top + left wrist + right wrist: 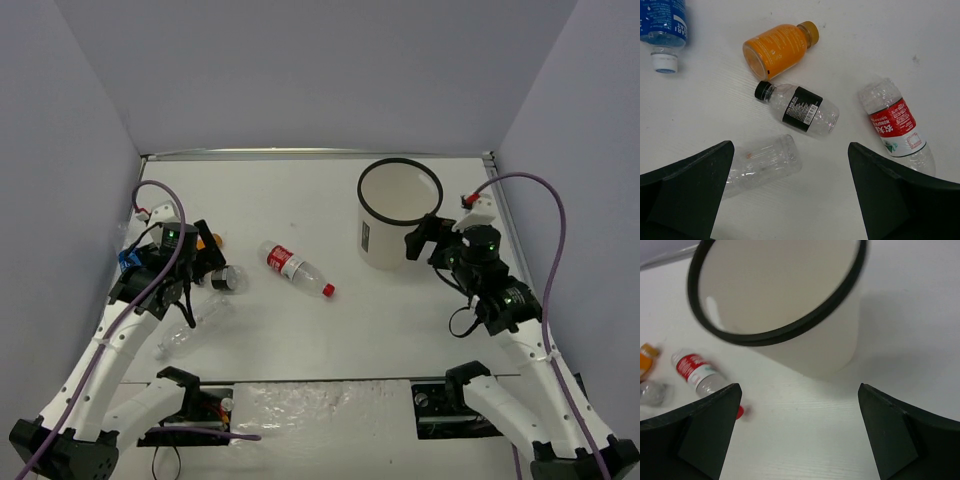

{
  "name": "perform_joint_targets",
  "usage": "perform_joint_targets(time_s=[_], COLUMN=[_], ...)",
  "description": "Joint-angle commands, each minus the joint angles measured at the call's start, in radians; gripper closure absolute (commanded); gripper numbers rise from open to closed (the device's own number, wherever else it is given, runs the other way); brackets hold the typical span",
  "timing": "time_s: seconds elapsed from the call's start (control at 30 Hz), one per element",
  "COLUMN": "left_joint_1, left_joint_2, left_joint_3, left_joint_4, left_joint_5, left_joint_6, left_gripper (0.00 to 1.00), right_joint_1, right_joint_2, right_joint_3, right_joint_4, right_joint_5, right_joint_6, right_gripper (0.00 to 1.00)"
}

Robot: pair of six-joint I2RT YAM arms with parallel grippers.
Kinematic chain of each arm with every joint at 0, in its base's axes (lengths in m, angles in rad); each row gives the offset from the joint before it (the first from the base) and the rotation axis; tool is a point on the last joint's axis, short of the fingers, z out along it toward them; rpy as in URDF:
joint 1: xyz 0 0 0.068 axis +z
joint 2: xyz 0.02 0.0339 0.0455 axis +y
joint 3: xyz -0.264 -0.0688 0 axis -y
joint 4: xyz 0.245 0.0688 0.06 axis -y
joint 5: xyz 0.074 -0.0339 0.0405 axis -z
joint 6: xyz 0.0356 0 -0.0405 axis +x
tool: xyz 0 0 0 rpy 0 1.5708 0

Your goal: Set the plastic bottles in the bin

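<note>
Plastic bottles (802, 111): all five lie on worktop (400, 310), left side. Bin (385, 245) upright at far right, none seen inside. Left end effector (790, 170) open over bottles; right end effector (799, 386) open, empty, facing bin. All five judged outstanding.

The bin (392, 245) is white with a black rim and a small grey patch. Left of the bin, the red-labelled bottle (895, 125) is clear, its label red with white lettering, its cap red. Farther left of the bin: the orange bottle (776, 48) with an amber cap, the black-labelled bottle (801, 109) with a black cap and white barcode, the blue-labelled bottle (662, 22) with a white cap, and the plain bottle (762, 162), which is clear.
</note>
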Motion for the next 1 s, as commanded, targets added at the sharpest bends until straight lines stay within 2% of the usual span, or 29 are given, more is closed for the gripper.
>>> perform_joint_targets(time_s=[0.0, 0.07, 0.2, 0.27, 0.33, 0.47, 0.57, 0.67, 0.77, 0.97], left_joint_1=[0.0, 0.001, 0.001, 0.001, 0.001, 0.001, 0.003, 0.005, 0.006, 0.006], left_joint_2=[0.009, 0.011, 0.007, 0.002, -0.003, -0.02, -0.046, -0.085, -0.129, -0.176], left_joint_3=[0.008, 0.003, -0.009, -0.013, -0.023, -0.037, -0.06, -0.072, -0.08, -0.082], left_joint_4=[0.052, 0.052, 0.056, 0.054, 0.054, 0.028, -0.001, -0.03, -0.057, -0.121], left_joint_5=[0.008, 0.009, 0.009, 0.008, 0.005, -0.015, -0.027, -0.065, -0.087, -0.146], left_joint_6=[0.008, 0.003, -0.009, -0.017, -0.025, -0.077, -0.144, -0.195, -0.229, -0.283], left_gripper=[0.03, 0.03, 0.03, 0.03, 0.03, 0.03, 0.03, 0.03, 0.03, 0.03], right_joint_1=[0.286, 0.393, 0.711, 0.827, 0.873, 0.867, 0.793, 0.745, 0.725, 0.674], right_joint_2=[0.078, 0.117, 0.295, 0.399, 0.503, 0.768, 0.928, 1.043, 1.146, 1.258], right_joint_3=[0.002, 0.012, 0.086, 0.148, 0.197, 0.343, 0.46, 0.538, 0.603, 0.646], right_joint_4=[0.156, 0.16, 0.172, 0.172, 0.173, 0.182, 0.181, 0.189, 0.191, 0.197], right_joint_5=[0.036, 0.146, 0.287, 0.348, 0.409, 0.489, 0.387, 0.303, 0.283, 0.249], right_joint_6=[-0.06, -0.082, -0.155, -0.199, -0.233, -0.251, -0.254, -0.277, -0.308, -0.281], right_gripper=[0.0, 0.0, 0.0, 0.0, 0.0, 0.0, 0.0, 0.0, 0.0, 0.0])
